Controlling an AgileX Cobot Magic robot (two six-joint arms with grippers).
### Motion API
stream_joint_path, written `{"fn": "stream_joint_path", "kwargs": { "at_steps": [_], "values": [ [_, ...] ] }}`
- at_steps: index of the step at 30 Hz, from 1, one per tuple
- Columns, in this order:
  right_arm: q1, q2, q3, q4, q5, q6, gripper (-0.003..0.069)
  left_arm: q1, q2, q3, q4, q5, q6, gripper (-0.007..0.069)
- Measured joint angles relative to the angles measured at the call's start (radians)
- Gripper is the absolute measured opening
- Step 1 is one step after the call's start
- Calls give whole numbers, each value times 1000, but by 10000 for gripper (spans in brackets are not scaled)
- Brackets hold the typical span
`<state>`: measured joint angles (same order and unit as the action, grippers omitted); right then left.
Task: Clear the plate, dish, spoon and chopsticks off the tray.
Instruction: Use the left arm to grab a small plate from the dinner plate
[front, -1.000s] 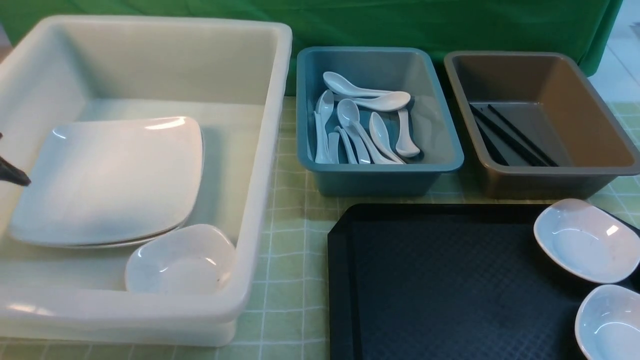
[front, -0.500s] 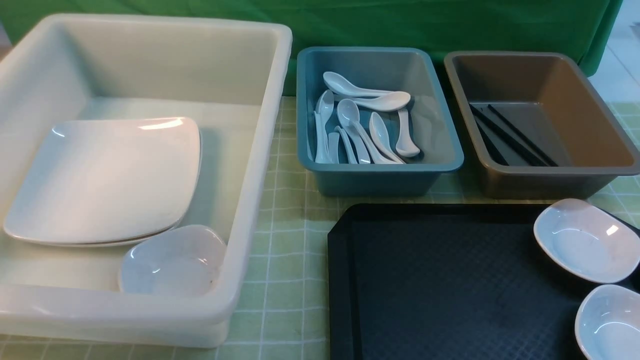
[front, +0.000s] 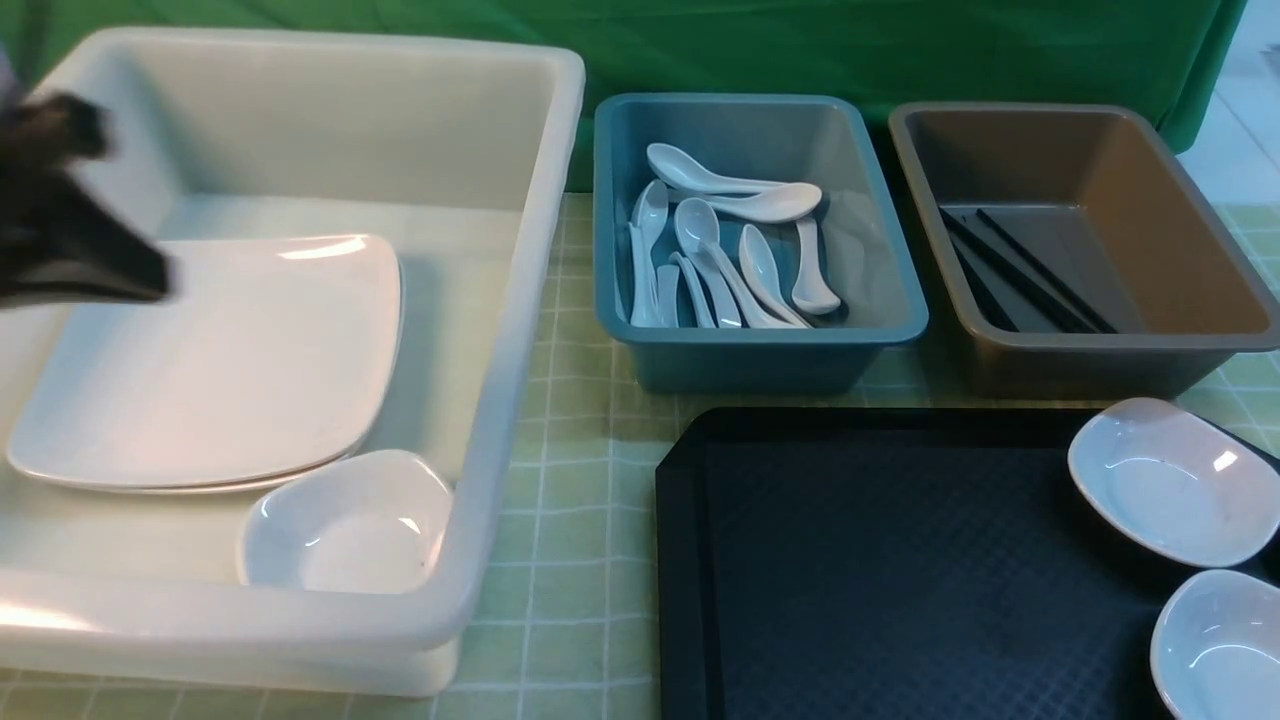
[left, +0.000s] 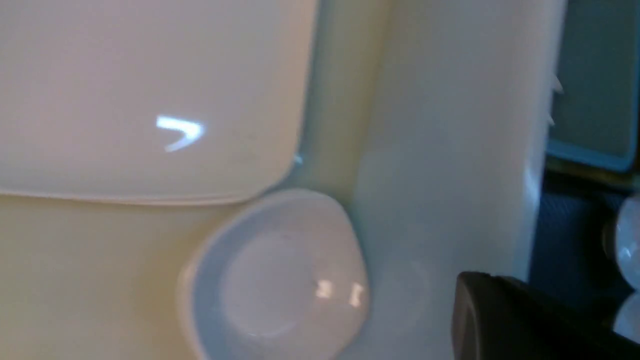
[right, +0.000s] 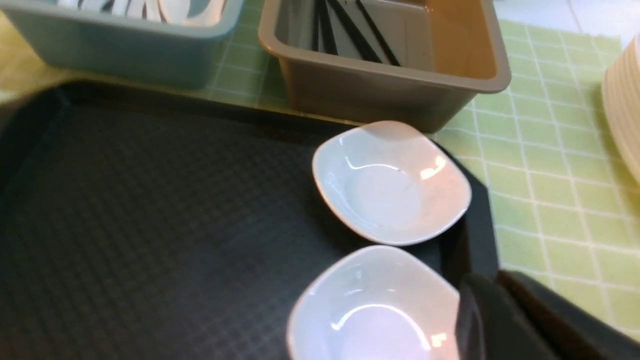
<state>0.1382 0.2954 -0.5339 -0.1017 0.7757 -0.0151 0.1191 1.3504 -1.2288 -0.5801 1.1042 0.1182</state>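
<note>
Now, blurred left gripper (front: 110, 265) above plate (front: 220, 360) in tub (front: 530, 200), jaws unreadable, right gripper (right: 505, 320) beside two dishes (right: 390, 185) on tray (front: 880, 560), jaws hidden, spoons (front: 715, 255) in blue bin (front: 760, 365), chopsticks (front: 1030, 275) in brown bin (front: 1180, 230)

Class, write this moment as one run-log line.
plate: in white tub | tray: two small dishes on it | left gripper: over tub, jaws unclear

We take this for a staged canteen dish-return station: beyond the black tray (front: 880, 580) stand a blue bin (front: 745, 365) of spoons (front: 760, 205) and a brown bin (front: 1080, 365) of chopsticks (front: 1020, 275), a white tub (front: 535, 280) to the tray's left, and a green backdrop (front: 800, 50) behind.
</note>
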Motion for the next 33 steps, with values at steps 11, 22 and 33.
{"fn": "stream_joint_path", "kwargs": {
  "at_steps": [11,22,33],
  "values": [
    [0,-1,-102,-8,18,-64,8,-769,265,-95,53,-198,-172,9],
    [0,-3,-314,-10,173,-33,10,-1017,762,-711,97,-133,-255,261],
    [0,-3,-329,-10,233,-8,10,-1105,1153,-1228,112,-49,-272,318]
  ]
}}
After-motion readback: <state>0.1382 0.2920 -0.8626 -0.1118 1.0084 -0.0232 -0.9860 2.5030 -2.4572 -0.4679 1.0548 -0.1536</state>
